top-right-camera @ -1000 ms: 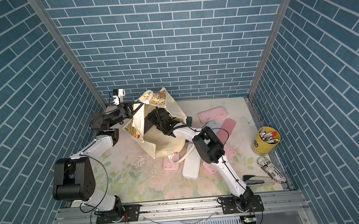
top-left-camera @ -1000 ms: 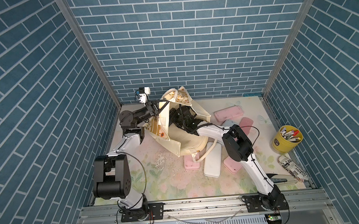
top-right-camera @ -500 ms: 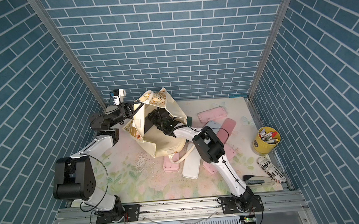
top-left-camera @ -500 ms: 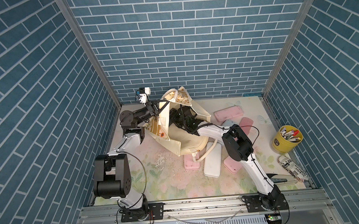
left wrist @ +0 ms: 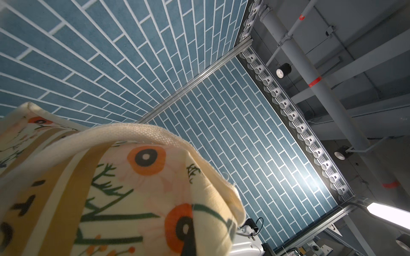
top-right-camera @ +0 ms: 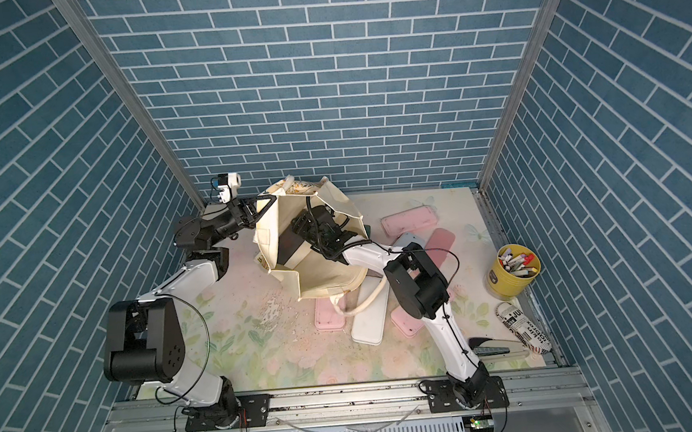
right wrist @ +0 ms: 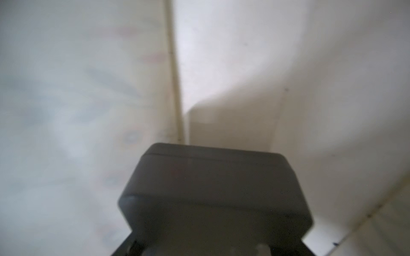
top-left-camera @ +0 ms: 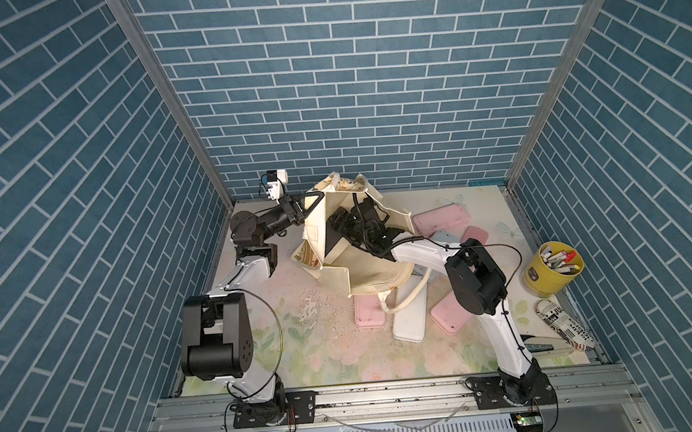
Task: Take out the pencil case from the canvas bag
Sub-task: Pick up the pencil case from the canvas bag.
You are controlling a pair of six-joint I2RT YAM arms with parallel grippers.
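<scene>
The cream canvas bag stands near the back of the mat with its mouth held up and open. My left gripper is shut on the bag's upper rim, and printed fabric covers its jaws in the left wrist view. My right gripper reaches inside the bag, shut on a dark, box-shaped pencil case. In both top views the pencil case shows as a black slab against the bag's inner wall. The bag hides the case's lower end.
Pink cases and a white case lie on the mat to the right of the bag and in front of it. A yellow pen cup and a printed pouch sit by the right wall. Crumbs are scattered mid-mat.
</scene>
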